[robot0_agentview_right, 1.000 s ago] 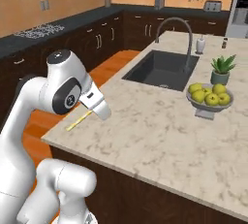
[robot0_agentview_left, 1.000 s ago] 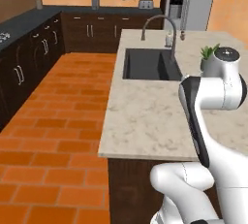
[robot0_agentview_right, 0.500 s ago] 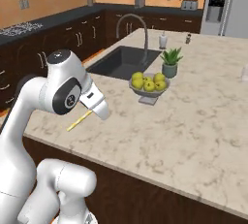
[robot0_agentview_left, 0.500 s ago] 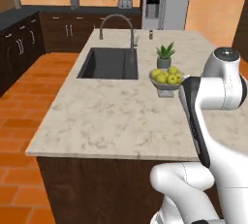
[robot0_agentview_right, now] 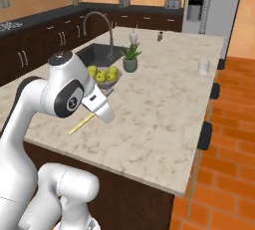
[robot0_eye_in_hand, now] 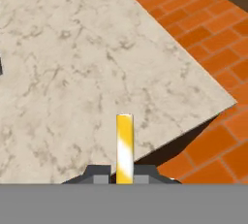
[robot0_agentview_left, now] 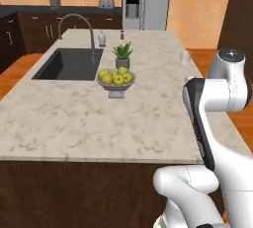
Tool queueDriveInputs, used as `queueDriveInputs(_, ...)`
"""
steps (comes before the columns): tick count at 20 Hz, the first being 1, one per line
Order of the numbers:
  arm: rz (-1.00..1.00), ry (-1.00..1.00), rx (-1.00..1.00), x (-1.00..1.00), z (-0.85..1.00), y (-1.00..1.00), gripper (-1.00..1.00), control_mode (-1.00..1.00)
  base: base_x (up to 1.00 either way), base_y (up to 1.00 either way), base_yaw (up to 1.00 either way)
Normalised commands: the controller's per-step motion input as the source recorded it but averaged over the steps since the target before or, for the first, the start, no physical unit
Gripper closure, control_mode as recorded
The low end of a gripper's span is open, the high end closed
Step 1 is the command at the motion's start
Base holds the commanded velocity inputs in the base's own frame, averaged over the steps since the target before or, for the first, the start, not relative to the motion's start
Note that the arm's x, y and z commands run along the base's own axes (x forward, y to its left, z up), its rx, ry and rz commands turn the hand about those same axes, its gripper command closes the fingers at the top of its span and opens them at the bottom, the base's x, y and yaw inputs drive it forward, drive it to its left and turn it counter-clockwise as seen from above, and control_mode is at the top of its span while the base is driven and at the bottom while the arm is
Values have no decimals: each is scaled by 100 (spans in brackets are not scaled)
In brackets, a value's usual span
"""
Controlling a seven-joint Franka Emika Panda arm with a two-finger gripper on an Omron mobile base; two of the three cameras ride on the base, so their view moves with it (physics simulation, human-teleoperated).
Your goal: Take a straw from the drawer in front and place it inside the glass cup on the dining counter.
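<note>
As base drove on, pincer (robot0_eye_in_hand: 124, 178) keeps straw (robot0_eye_in_hand: 124, 145); glass cup (robot0_agentview_right: 203, 66) appeared.

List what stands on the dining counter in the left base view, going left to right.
Curved tap → white soap bottle → fruit bowl → glass cup. The potted plant and the small shaker overlap the bowl's span, so I leave them out.

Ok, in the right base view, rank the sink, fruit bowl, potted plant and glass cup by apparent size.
1. Sink
2. Fruit bowl
3. Potted plant, only slightly smaller than the bowl
4. Glass cup, which stands farther off, so it looks smaller
</note>
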Motion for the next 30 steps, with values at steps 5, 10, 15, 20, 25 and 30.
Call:
queueDriveInputs(5,0,0,0,0,0,0,100,100,-5,-100,-5)
queueDriveInputs(10,0,0,0,0,0,0,100,100,4,-100,7)
queueDriveInputs(15,0,0,0,0,0,0,100,100,17,-100,36)
queueDriveInputs(20,0,0,0,0,0,0,100,100,19,-100,42)
queueDriveInputs(25,0,0,0,0,0,0,100,100,28,-100,40)
queueDriveInputs(30,0,0,0,0,0,0,100,100,35,-100,43)
